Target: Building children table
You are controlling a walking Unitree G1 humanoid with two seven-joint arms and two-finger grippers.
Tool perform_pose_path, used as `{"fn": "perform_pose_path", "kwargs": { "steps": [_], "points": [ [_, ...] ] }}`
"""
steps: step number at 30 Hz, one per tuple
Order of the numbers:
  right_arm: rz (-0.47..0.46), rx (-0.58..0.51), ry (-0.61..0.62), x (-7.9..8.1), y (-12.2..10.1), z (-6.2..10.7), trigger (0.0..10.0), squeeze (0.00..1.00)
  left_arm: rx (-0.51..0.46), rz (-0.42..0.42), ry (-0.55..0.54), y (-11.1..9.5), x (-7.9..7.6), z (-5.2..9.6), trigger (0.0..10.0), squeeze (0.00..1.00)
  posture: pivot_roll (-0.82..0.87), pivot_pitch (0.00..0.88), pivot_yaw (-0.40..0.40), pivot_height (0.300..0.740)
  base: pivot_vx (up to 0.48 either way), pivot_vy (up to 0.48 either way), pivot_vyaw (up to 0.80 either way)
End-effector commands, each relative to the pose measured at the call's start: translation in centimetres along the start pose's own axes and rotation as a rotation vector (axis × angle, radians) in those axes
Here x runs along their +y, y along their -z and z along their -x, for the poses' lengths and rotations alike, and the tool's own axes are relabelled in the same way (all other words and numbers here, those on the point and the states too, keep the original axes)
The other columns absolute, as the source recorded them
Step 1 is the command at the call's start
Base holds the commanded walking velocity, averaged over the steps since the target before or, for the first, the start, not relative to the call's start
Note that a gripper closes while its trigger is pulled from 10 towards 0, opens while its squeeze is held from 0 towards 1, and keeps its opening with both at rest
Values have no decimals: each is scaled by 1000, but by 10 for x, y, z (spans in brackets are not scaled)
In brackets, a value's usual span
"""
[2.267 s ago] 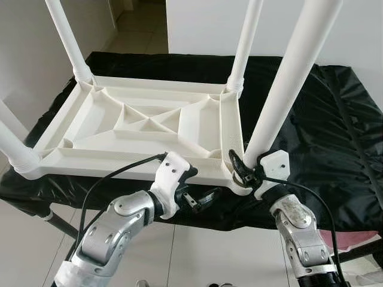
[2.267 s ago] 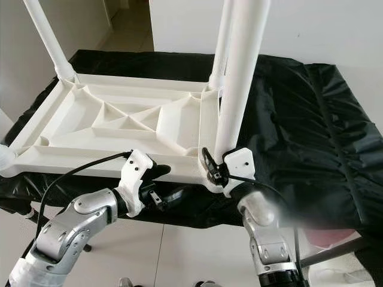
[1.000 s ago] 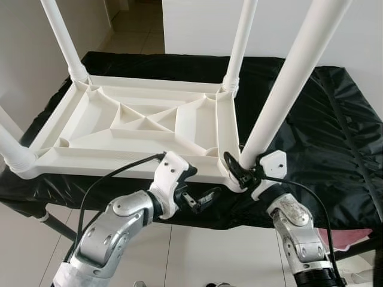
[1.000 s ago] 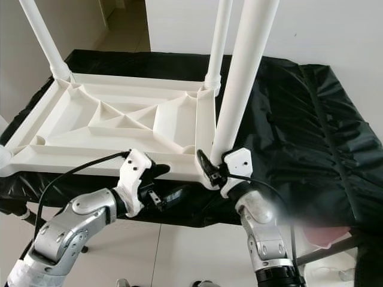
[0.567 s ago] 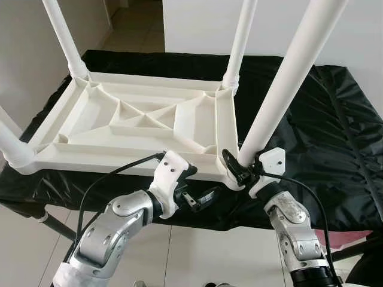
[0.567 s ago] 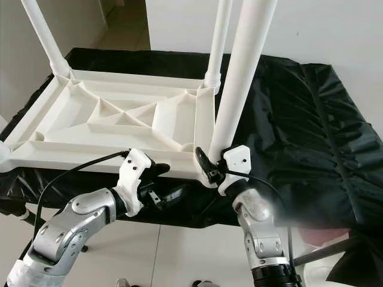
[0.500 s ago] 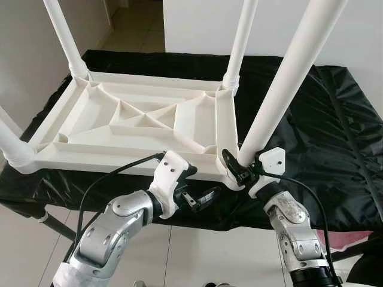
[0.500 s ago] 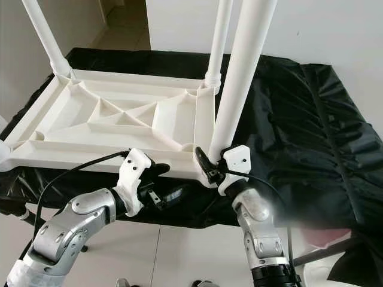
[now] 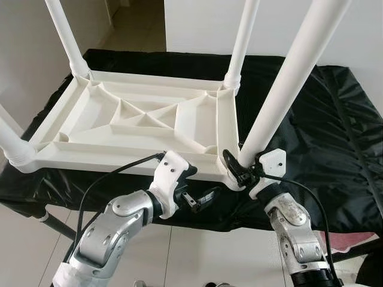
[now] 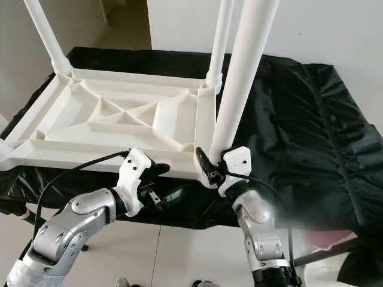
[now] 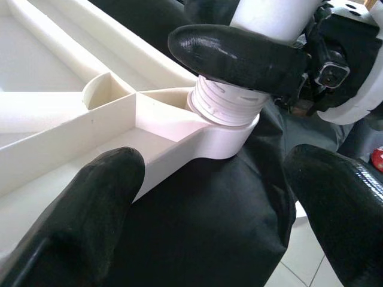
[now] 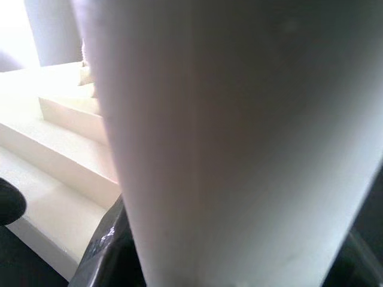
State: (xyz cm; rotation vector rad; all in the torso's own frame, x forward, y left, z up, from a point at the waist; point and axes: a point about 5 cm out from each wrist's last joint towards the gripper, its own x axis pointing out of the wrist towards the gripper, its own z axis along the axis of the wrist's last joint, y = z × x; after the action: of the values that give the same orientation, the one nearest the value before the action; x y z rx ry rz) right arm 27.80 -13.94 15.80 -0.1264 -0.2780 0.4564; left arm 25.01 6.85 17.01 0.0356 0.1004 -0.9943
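Observation:
A white plastic children's tabletop (image 9: 137, 125) lies upside down on a black cloth. Its near right leg (image 9: 287, 84) rises tilted from the corner socket, threaded collar (image 11: 224, 107) seated in it. My right gripper (image 9: 242, 169) is shut on the base of this leg, which looms large in the right wrist view (image 12: 227, 149). My left gripper (image 9: 197, 194) hangs open just under the near rim, beside that corner. Its two black fingers (image 11: 78, 221) stand wide apart with the corner between them in the left wrist view.
Three more legs stand in the other corners: far left (image 9: 66, 36), far right (image 9: 242, 39), near left (image 9: 12, 146). The black-covered work table (image 9: 335, 119) stretches to the right. Tiled floor (image 9: 209, 251) lies below its near edge, a pink thing (image 9: 353, 239) at lower right.
The whole picture has shifted slightly. My right gripper keeps its hold on the leg's base and my left gripper stays open under the rim.

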Motion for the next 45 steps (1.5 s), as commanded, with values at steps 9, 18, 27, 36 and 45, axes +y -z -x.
{"fn": "perform_pose_path", "kwargs": {
  "steps": [9,18,27,36,45],
  "points": [
    [82,-7,-48,6,0,2,10000,0,19,7,-13,5,-3,0,10000,0,11,117,16,740,0,0,0],
    [-46,-55,21,-1,-6,0,10000,0,21,6,-8,5,-4,-1,10000,0,10,113,13,740,0,0,0],
    [-156,-55,120,-5,4,10,10000,0,23,5,-7,6,-4,-1,10000,0,8,108,10,740,0,0,0],
    [-155,10,140,-7,11,11,10000,0,26,5,-1,7,-5,-1,10000,0,3,106,14,740,0,0,0],
    [-40,100,80,-12,14,3,10000,0,25,1,2,6,-5,-2,10000,0,0,106,17,740,0,0,0]
  ]
}}
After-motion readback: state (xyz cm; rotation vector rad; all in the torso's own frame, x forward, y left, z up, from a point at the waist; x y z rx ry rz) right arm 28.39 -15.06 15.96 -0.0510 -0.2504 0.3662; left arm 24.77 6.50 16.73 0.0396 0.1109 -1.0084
